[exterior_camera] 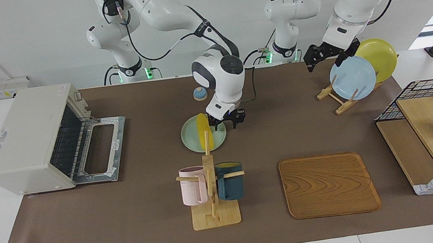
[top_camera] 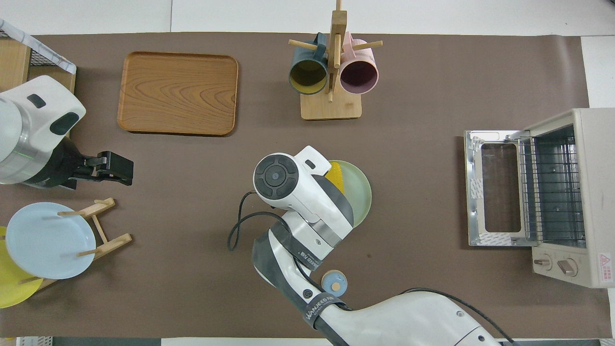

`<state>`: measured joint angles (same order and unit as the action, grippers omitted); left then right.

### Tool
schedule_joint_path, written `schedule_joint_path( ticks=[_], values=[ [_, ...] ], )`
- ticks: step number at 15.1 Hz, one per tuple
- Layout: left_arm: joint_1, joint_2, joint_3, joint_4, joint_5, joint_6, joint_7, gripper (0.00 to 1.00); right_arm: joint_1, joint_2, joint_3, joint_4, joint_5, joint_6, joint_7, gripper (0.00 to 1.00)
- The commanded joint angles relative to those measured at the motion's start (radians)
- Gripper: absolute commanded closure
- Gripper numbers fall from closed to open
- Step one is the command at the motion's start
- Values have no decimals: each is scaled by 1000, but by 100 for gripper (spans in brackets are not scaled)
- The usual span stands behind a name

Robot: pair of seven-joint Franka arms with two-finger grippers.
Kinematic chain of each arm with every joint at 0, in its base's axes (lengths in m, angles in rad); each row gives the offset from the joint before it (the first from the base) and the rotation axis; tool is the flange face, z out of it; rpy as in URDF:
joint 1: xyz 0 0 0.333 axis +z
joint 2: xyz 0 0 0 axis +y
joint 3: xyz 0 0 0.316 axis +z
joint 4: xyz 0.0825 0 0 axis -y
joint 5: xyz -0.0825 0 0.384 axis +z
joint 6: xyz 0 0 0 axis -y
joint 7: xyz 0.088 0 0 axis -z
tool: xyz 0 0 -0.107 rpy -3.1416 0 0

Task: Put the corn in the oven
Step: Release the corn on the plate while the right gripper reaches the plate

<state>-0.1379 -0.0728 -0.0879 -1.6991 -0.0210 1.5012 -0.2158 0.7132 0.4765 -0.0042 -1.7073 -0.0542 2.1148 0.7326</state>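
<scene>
Right gripper low beside corn on green plate, jaw state unclear; left gripper raised over plate rack, jaws spread; oven door down.

2 high, opposed views, same table

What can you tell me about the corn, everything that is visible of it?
The corn is a bright yellow, long, tapered cob. It lies flat on a pale green plate, lengthwise toward the robots, in the middle of the table, nearer to the robots than the mug rack. The right end effector is low beside the cob; whether it touches cannot be seen. From overhead the arm hides most of the cob.
</scene>
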Motion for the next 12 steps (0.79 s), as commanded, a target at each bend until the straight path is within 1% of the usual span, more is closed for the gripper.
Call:
schedule_joint_path(
  ticks=[1,3,4,5,6,8,9,10,12],
  values=[
    [1,14,-1,44,18,-19,16,0,2,-53,3,-96,-12,54,1,36],
    [1,40,2,100,16,-33,18,0,20,-58,4,-117,-12,63,-1,51],
    [1,53,2,122,18,-42,18,0,23,-59,4,-117,-12,60,1,68],
    [1,56,2,127,16,-41,18,0,22,-59,4,-115,-12,50,-1,91],
    [1,54,-1,125,16,-41,18,0,20,-59,4,-114,-12,42,-5,100],
    [21,51,-10,119,18,-47,19,0,18,-59,3,-107,-12,36,-10,100],
    [21,48,-16,118,18,-50,21,0,18,-59,3,-98,-13,13,-15,100],
    [21,48,-16,116,16,-50,22,0,12,-58,1,-65,-30,-54,-47,100],
    [21,48,-16,116,16,-52,23,0,-9,-53,1,45,-85,-241,-108,100]
  ],
)
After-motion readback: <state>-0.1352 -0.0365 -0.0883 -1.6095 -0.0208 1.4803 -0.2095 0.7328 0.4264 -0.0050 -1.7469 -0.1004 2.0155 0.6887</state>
